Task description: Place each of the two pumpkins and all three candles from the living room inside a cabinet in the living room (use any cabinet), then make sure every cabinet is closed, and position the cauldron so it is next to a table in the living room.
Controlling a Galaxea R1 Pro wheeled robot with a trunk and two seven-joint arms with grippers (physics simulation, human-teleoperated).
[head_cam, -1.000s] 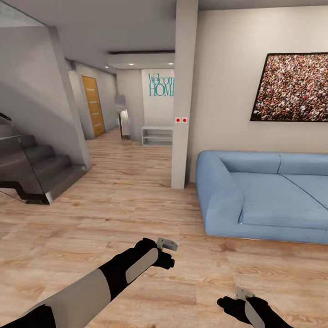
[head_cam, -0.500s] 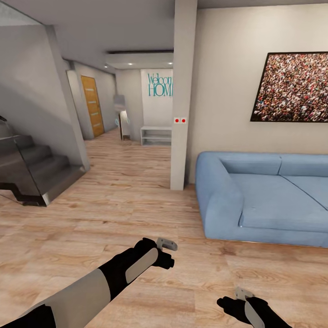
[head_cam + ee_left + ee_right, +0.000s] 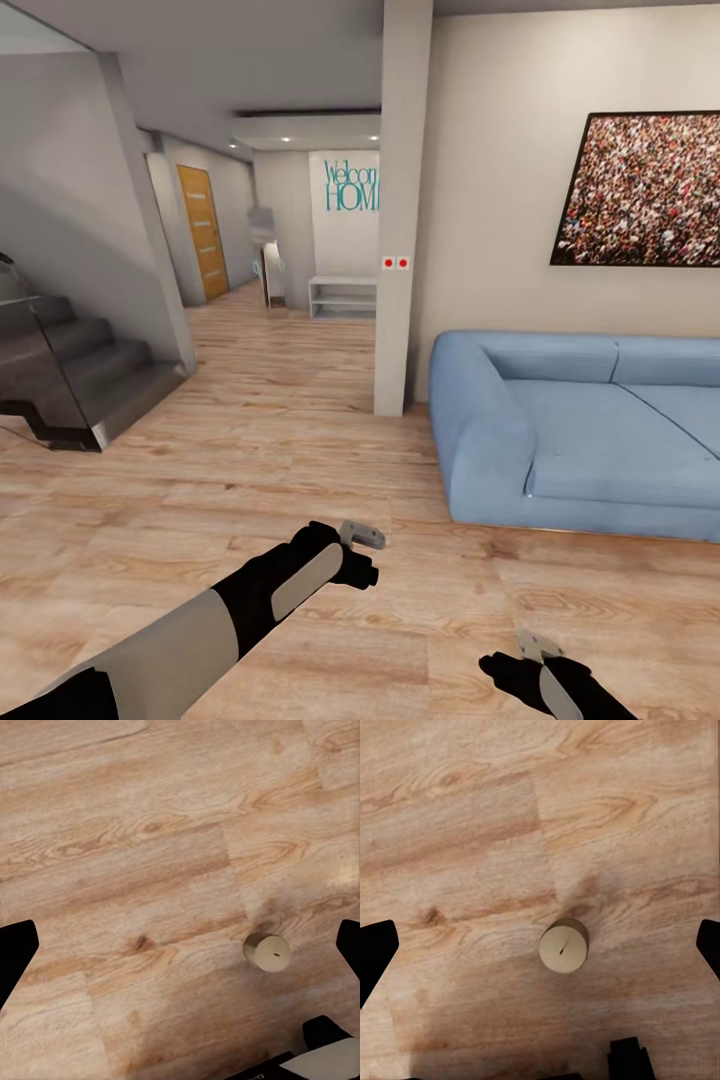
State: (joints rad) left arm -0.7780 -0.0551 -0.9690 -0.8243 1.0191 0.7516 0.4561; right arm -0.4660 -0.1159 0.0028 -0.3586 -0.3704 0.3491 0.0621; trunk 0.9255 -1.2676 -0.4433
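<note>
Candle (image 3: 563, 947) stands upright on plank floor (image 3: 472, 832).

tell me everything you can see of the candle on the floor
The candle is a short, stubby beige cylinder with a flat top and a tiny dark wick at its centre. It stands upright on the light wood plank floor, casting a faint shadow. Nothing else touches it. Both wrist views look down on it; no fingers are closed around it.
</note>
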